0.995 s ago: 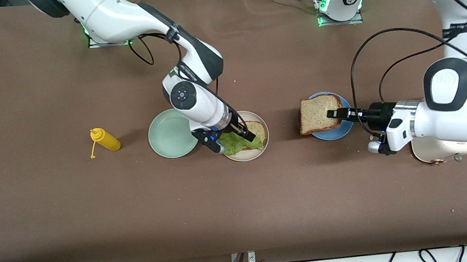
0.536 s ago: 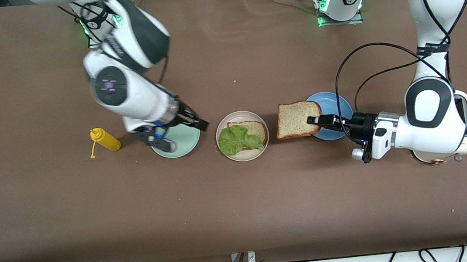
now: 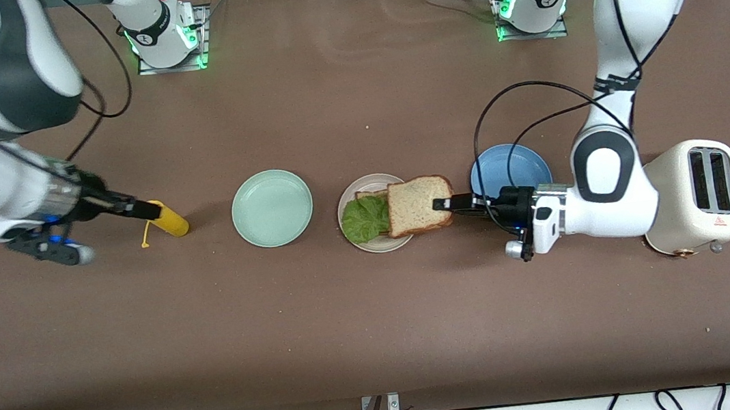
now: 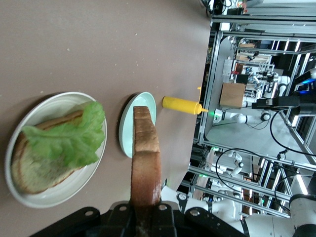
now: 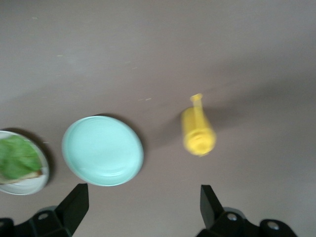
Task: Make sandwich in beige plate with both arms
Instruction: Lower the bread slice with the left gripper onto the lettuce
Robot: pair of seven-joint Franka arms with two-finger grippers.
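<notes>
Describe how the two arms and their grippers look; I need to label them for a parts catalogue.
Both arms are glossy white with rounded shells and black joint bands. Black cables loop along them. The left gripper and the right gripper are black, each with two slim fingers. Green lights glow at both bases.

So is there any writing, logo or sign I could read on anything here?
No words or numbers can be read.
Toaster: a small red triangle sign low on its side; nothing legible inside it.
Yellow bottle, plates, bread: no labels visible.
</notes>
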